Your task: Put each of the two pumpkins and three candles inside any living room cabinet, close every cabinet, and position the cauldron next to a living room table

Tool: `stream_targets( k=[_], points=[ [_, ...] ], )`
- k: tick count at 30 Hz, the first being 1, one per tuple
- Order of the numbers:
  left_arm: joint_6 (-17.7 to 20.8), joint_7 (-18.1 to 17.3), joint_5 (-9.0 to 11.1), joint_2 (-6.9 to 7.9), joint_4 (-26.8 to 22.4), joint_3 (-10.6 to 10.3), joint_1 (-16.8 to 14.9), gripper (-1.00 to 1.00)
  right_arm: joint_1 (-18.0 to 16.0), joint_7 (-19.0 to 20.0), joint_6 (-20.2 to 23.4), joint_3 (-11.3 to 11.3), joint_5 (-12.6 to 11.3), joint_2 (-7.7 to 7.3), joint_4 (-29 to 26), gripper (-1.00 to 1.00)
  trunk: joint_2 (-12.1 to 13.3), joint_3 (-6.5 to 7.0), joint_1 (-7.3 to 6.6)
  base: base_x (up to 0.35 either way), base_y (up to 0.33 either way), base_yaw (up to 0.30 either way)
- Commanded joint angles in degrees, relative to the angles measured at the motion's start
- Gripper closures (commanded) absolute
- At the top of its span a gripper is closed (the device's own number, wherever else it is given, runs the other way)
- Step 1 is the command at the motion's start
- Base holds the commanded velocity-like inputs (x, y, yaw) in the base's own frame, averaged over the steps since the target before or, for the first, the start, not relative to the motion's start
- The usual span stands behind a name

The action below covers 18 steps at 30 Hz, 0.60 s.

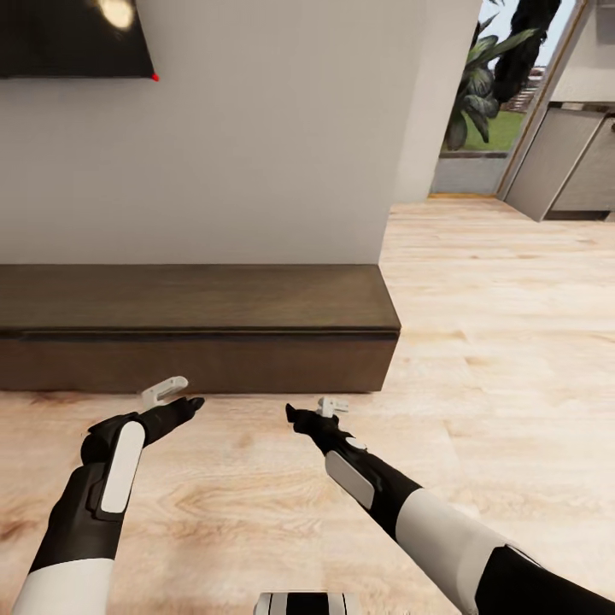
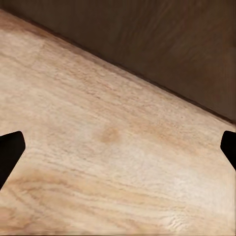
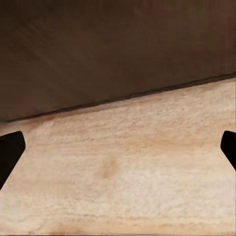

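The cabinet (image 1: 196,329) is a long low dark brown unit against the white wall, and its drawer fronts look shut. My left gripper (image 1: 181,403) hovers low over the floor just in front of it, open and empty. My right gripper (image 1: 301,415) sits beside it, also open and empty, near the cabinet's right end. Both wrist views look past widely spread fingertips (image 2: 10,152) (image 3: 10,152) at the wood floor and the cabinet's dark front (image 2: 162,39) (image 3: 98,49). The pumpkins, candles, cauldron and table are out of view.
A dark TV screen (image 1: 73,38) hangs on the wall above the cabinet. Pale wood floor (image 1: 495,342) stretches to the right toward a doorway with plants (image 1: 487,85) and grey kitchen units (image 1: 572,162).
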Motion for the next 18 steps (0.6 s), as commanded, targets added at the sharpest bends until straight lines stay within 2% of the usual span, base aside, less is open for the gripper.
stream_targets(
  k=[1,3,6,10,18],
  points=[
    [0.2,0.5,0.7,0.01,-0.1,0.1,0.0,-1.00,-0.1,2.8,0.0,0.0,-0.9,-0.43,0.0,-1.00,0.0,0.12,-0.06,-0.264,0.000,0.138],
    [0.3,0.5,0.7,0.02,-0.1,0.1,0.0,-1.00,-0.1,7.1,0.6,-0.3,-0.8,-1.37,0.0,-1.00,0.0,0.44,-0.11,-0.285,0.000,0.153],
    [0.3,0.5,0.7,0.02,-0.1,0.1,0.0,-1.00,-0.1,11.4,1.1,-0.3,-0.7,-2.91,0.0,-1.00,0.1,0.91,-0.19,-0.299,0.000,0.172],
    [0.3,0.5,0.7,0.02,-0.1,0.1,0.0,-1.00,-0.1,12.1,1.0,-0.2,-0.6,-3.39,0.0,-1.00,0.1,1.54,-0.29,-0.260,0.000,0.190],
    [1.0,0.4,0.8,-0.05,-0.1,0.1,0.0,-1.00,-0.1,11.4,1.6,0.0,-0.5,-3.11,0.0,-1.00,0.2,2.80,-0.50,-0.033,0.000,0.194]
  ],
)
